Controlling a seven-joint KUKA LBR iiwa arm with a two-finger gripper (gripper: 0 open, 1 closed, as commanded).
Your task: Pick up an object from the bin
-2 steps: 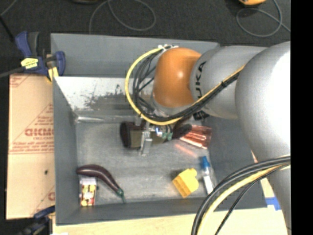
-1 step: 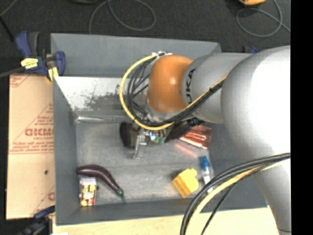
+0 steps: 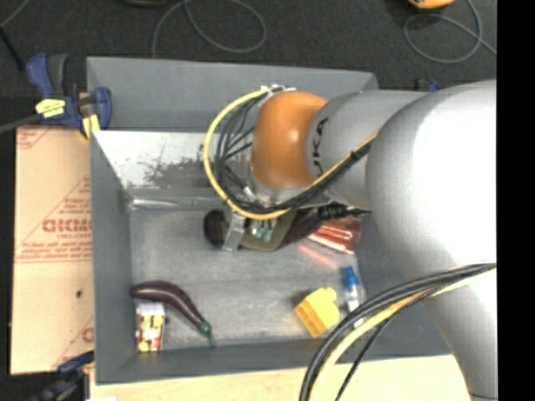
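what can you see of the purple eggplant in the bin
The eggplant is a dark purple, glossy, curved toy, plastic by its look, with a green stem at its lower-right end. It lies flat on the bin floor near the lower-left corner, thick end above a small red-and-yellow box, seemingly touching it.

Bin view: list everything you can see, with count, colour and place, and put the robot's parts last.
bin: one, grey, centre of view
aubergine-shaped toy: one, dark purple, green stem, front left
small box: one, white, red and yellow, front-left corner
block: one, yellow, front right
bottle-like thing: one, blue and clear, right of the block
striped thing: one, copper-red, right side, partly under the arm
rounded thing: one, black, mid-bin by the gripper
arm: one, silver with orange cover, from the right
gripper: one, dark, over mid-bin
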